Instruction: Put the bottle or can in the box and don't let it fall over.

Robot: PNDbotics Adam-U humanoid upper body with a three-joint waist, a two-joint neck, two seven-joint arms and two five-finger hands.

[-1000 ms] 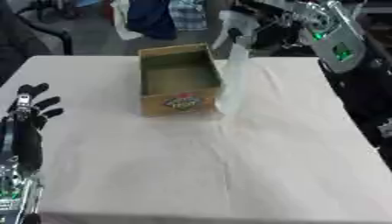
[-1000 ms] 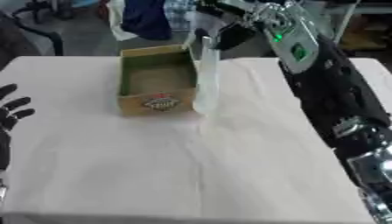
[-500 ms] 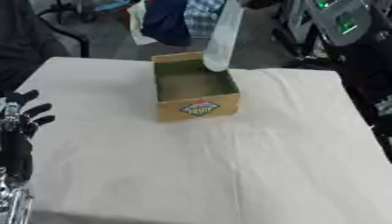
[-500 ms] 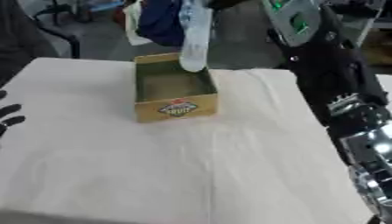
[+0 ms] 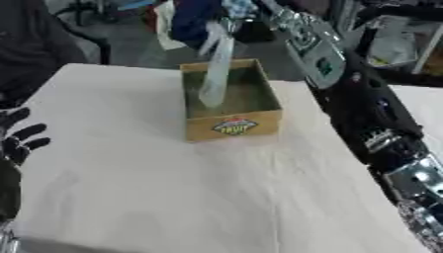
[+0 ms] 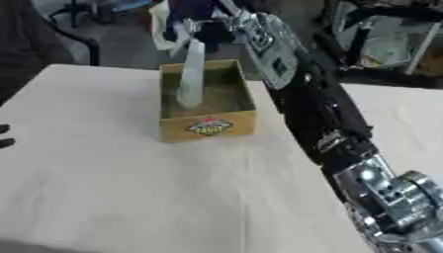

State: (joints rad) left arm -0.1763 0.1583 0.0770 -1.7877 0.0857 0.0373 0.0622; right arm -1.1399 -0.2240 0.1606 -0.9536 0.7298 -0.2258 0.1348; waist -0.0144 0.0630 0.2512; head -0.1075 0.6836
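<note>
While gripping bottle (image 5: 216, 69), right robot hand (image 5: 235, 30) overhangs box (image 5: 232, 123).

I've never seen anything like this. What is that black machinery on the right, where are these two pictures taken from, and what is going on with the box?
Both pictures come from a stereo camera in a humanoid robot's head, looking down at a table draped in a white cloth. The black and silver machinery is its right arm; the right hand, at the top, holds a clear plastic bottle by its upper end, its base inside the open cardboard box with a diamond-shaped logo. The bottle leans slightly. The left hand rests open at the left edge, fingers up.
</note>
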